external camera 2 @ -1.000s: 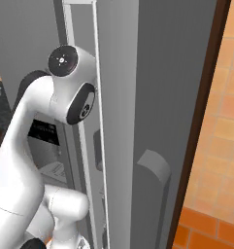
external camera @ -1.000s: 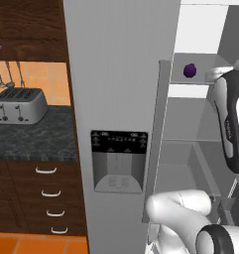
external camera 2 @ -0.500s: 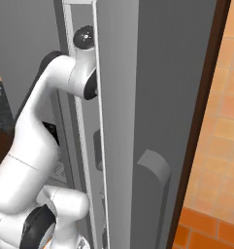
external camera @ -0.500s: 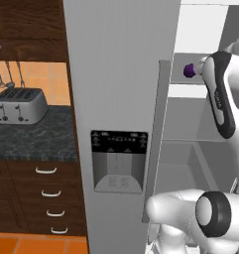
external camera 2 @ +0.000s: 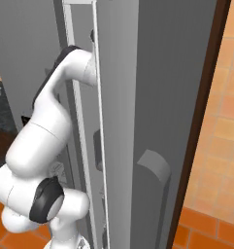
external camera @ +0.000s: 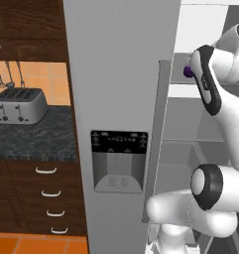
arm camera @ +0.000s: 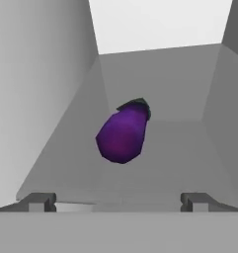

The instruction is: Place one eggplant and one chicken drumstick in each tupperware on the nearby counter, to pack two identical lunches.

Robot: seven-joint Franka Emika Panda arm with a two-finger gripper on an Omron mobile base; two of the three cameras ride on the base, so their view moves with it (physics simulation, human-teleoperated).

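The pincer [arm camera: 118, 201] stands wide open and holds nothing, its tips apart at the near edge of a grey fridge shelf [arm camera: 179, 163]. An eggplant [arm camera: 123, 134] lies on that shelf, ahead of the tips and between their lines, stem end toward the back wall. From the left base view the eggplant [external camera: 188, 72] peeks out beside the arm, on an upper shelf; a toaster [external camera: 19, 105] sits on the counter [external camera: 36, 141].

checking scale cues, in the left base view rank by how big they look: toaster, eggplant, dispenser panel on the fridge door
1. Dispenser panel, the largest.
2. Toaster, clearly smaller, though it stands farther back, so its true size is unsure.
3. Eggplant, the smallest; the arm partly hides it.
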